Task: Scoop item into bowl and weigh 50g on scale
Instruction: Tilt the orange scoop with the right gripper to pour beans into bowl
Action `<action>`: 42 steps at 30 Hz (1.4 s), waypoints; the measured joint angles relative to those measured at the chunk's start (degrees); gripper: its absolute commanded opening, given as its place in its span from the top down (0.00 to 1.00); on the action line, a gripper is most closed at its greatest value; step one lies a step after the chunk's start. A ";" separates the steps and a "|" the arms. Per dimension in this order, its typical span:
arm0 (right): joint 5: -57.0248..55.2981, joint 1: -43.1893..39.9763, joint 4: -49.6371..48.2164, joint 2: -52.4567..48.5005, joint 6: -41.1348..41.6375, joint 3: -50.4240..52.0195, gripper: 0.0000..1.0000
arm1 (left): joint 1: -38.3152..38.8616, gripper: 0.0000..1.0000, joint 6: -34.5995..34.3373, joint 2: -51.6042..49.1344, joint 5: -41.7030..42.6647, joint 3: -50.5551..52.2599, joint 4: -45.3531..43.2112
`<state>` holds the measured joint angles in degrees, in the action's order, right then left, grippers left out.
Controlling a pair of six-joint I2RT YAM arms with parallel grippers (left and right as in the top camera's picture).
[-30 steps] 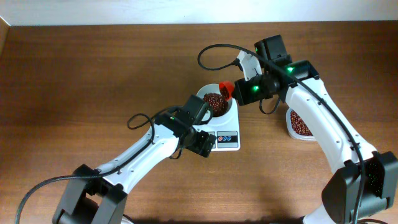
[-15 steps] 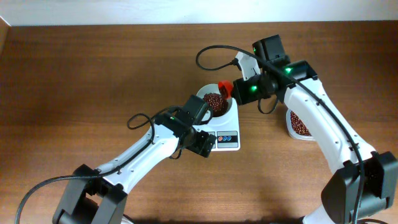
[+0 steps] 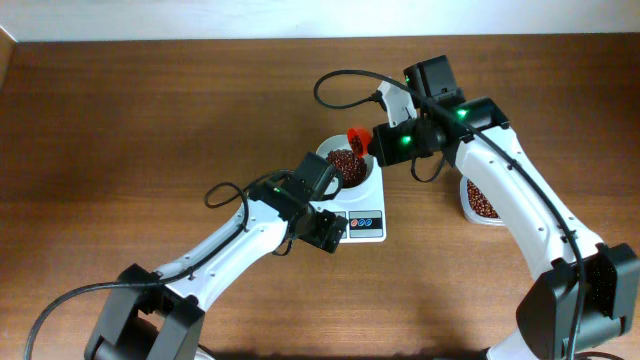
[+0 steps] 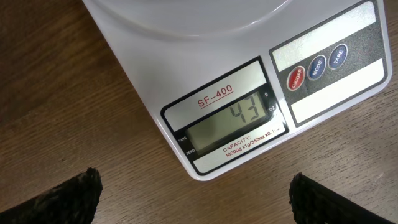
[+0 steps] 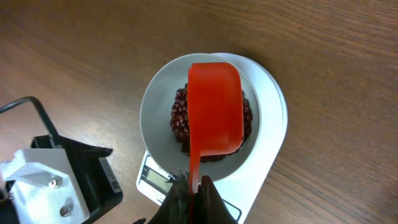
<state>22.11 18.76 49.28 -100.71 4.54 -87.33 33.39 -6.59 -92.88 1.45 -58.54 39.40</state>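
The white bowl [image 3: 343, 165] [image 5: 158, 106] stands on the white scale [image 3: 362, 212] [image 4: 205, 93] and holds a heap of dark red-brown beans [image 3: 345, 162] [image 5: 179, 118]. The scale's display [image 4: 231, 123] reads 43. My right gripper [image 3: 385, 140] [image 5: 194, 190] is shut on the handle of a red scoop [image 3: 358, 142] [image 5: 214, 106], which is turned over above the bowl. My left gripper [image 3: 326, 230] [image 4: 196, 196] is open and empty over the wood just in front of the scale's display.
A clear container [image 3: 482, 203] with more beans stands to the right of the scale, partly under my right arm. The table [image 3: 150, 120] is brown wood. The left arm's cable [image 3: 225, 192] loops over the table.
My right gripper has barely moved, and the scoop is still tipped over the bowl. The left arm has not moved.
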 measured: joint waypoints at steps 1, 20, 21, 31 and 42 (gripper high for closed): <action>1.57 -0.66 0.00 0.00 0.02 0.00 0.96 | 0.02 0.01 0.00 0.00 0.02 0.00 -0.02; 15.52 -7.28 0.00 0.00 0.20 0.00 0.96 | 0.02 0.01 0.00 0.00 0.02 0.00 0.00; 15.54 -7.28 0.00 0.00 0.22 0.00 0.96 | 0.02 0.01 0.00 0.00 0.02 0.00 0.00; 15.54 -7.28 0.00 0.00 0.22 0.00 0.96 | 0.02 0.01 0.00 0.00 0.02 0.00 0.00; 15.54 -7.28 0.42 0.00 0.22 0.00 0.96 | 0.02 0.01 0.00 0.00 0.02 0.00 0.00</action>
<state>37.65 11.49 49.69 -100.71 4.75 -87.33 33.41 -6.59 -92.88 1.48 -58.54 39.40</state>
